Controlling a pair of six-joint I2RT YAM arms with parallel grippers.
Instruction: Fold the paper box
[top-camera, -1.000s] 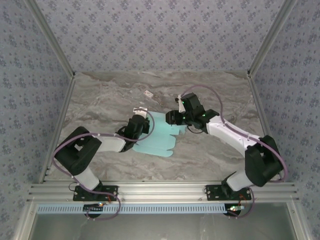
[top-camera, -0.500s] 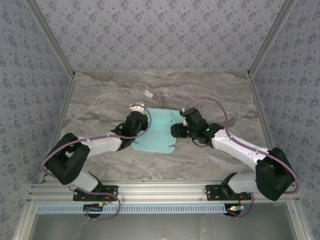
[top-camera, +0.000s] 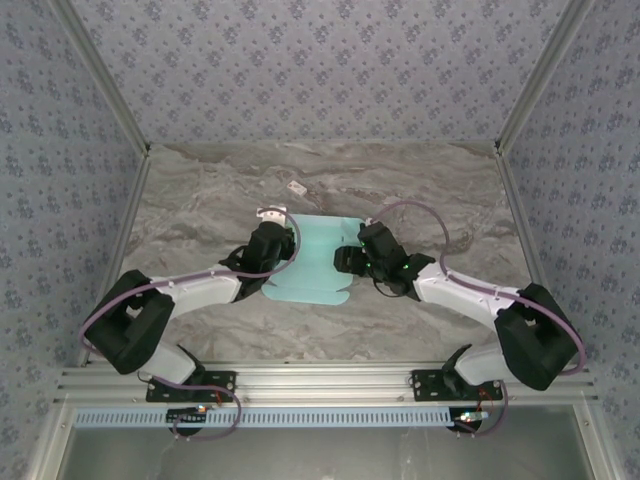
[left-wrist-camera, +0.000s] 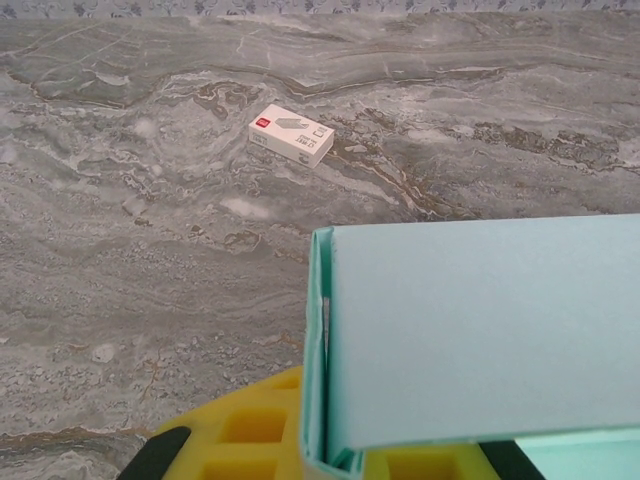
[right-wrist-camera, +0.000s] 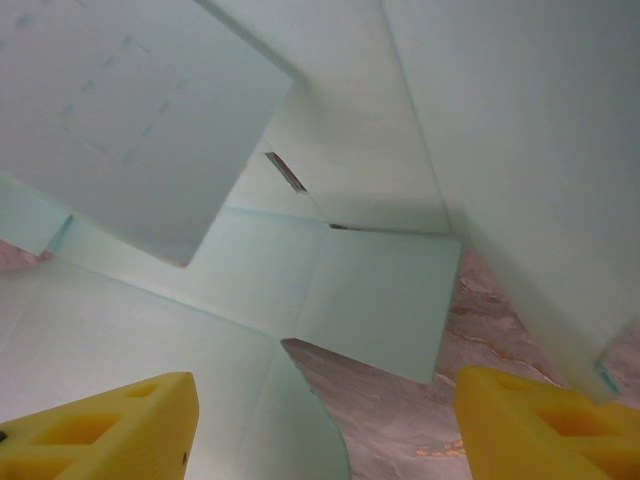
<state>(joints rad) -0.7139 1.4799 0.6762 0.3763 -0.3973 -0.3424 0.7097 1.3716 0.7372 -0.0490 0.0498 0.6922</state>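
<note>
Left end effector (top-camera: 271, 226) clamps the box (top-camera: 318, 262) edge to steady it — right end effector (right-wrist-camera: 325, 420), jaws apart, likely readying a fold.

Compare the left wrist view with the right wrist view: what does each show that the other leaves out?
Left wrist: a small white carton on the marble table beyond the fold, and the left tool shut on the edge of the paper box. Right wrist: the right tool open, facing inner panels and a slit. Both: pale blue card over marble.
</note>
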